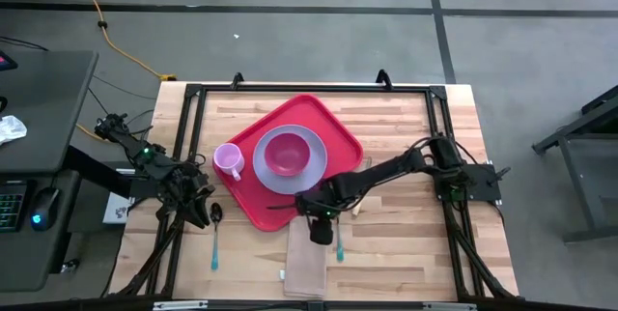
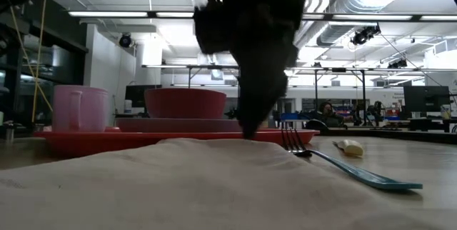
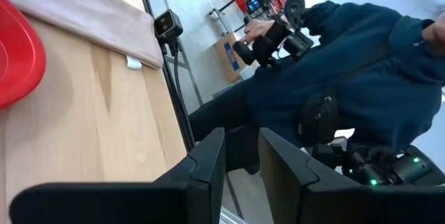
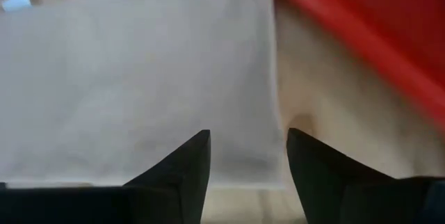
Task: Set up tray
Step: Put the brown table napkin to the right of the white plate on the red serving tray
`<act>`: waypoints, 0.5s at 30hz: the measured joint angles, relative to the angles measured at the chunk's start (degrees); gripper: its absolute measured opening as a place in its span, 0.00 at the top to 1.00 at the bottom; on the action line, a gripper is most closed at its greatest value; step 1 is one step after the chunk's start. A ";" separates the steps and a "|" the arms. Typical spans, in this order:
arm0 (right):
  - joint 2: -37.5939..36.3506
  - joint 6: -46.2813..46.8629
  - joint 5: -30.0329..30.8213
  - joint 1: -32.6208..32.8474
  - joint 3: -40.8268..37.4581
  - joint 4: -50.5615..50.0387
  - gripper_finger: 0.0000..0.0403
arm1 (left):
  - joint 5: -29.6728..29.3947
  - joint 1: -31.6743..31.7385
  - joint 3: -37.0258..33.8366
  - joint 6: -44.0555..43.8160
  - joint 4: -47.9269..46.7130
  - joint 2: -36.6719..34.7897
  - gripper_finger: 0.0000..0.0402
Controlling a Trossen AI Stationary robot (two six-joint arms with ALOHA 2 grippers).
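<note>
Red tray (image 1: 328,123): you see it in the middle of the wooden table (image 1: 406,253), turned at an angle, so one corner points to the far edge.
Lavender plate (image 1: 266,171): it lies on the tray, and the dark pink bowl (image 1: 287,154) sits on it.
Pink cup (image 1: 228,160): it stands upright at the left corner of the tray; from the low view it is on the tray, beside the plate.
Beige napkin (image 1: 307,268): it lies flat on the table, just beside the near corner of the tray, toward the near edge.
Fork (image 2: 343,164): you find it with the teal handle, lying at the right edge of the napkin, the prongs toward the tray.
Spoon (image 1: 215,234): it lies on the table left of the tray, near the left gripper, handle toward the near edge.
Right gripper (image 4: 243,151): it hangs low over the far end of the napkin, next to the tray rim; its fingers stand apart and hold nothing.
Left gripper (image 3: 240,158): it waits at the left side of the table; the fingers have a narrow gap and nothing is between them.
Person (image 3: 348,78): in a dark blue top, beyond the table edge in the left wrist view.
</note>
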 joint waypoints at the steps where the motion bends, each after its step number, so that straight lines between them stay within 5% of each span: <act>1: 0.00 0.81 -0.58 -0.02 -1.15 1.59 0.58 | 0.04 0.00 0.00 -0.08 -0.01 0.00 0.71; 15: -0.31 2.88 -1.90 -0.50 -7.36 8.51 0.62 | 0.02 0.00 0.00 -1.59 0.00 0.00 0.71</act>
